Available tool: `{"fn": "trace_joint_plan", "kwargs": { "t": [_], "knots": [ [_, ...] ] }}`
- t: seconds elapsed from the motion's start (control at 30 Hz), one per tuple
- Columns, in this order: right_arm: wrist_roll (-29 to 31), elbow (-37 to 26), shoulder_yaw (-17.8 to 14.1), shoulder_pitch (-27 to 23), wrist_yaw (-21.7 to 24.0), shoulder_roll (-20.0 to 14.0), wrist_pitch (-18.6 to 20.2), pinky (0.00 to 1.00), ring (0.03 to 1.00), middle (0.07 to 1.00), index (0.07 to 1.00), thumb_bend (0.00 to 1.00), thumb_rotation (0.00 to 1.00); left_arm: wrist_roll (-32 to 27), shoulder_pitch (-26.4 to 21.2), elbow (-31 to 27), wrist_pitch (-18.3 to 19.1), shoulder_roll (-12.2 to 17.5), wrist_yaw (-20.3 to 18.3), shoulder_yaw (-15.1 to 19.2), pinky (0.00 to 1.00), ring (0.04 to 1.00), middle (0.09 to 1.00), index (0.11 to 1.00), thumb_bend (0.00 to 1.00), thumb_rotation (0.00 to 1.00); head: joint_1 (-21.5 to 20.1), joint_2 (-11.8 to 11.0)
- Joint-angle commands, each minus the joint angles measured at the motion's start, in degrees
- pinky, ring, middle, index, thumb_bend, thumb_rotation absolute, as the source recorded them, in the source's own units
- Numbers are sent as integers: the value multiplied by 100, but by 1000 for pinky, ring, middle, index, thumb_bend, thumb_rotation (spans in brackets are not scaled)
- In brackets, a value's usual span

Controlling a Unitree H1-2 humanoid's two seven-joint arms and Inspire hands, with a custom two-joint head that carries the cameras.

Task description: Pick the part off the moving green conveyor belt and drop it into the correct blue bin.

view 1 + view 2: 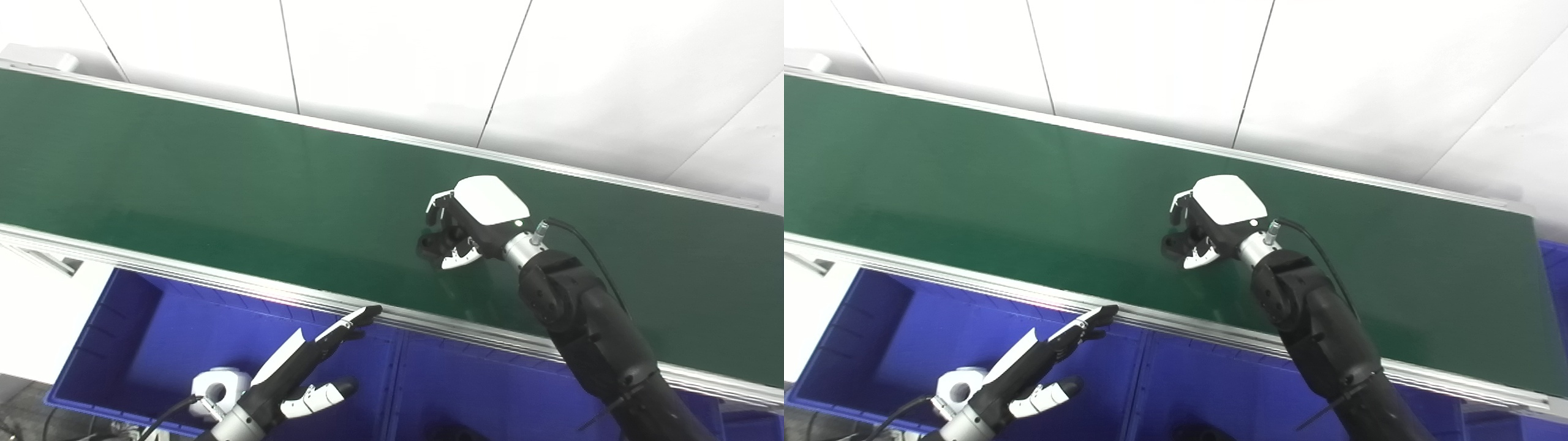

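White wall panels back the green belt (184, 177), where the right hand (468, 223) curls around a small dark part (429, 244). It looks rigid, light; pinch its sides. Left hand (300, 373) hovers spread over the blue bin (110, 343).

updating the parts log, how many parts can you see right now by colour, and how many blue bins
black parts: 2, one in the right hand on the green conveyor belt, one partly cut off at the bottom edge
white parts: 1, in the left blue bin
blue bins: 2 clearly shown, left and middle
total: 3 parts, 2 bins
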Motion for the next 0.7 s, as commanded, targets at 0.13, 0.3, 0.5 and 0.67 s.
{"fn": "trace_joint_plan", "kwargs": {
  "t": [0.13,0.3,0.5,0.67],
  "knots": [
    [-277,-105,186,43,58,-33,-179,194,304,487,487,525,0,-103,54,-142,-222,53,-10,48,892,942,969,950,570,880,-27,48],
    [-363,-158,259,-1,104,-78,-276,188,257,473,483,531,0,-61,36,-100,-222,57,71,48,870,930,961,947,581,876,-57,100],
    [-269,-454,162,49,224,-71,-186,185,252,432,497,527,0,-100,44,-115,-222,64,20,55,879,935,963,950,588,883,-84,154],
    [-397,-1239,-64,314,552,46,197,206,284,412,511,524,0,-108,70,-185,-221,71,-41,68,900,948,973,960,587,888,-115,219]
  ]
}}
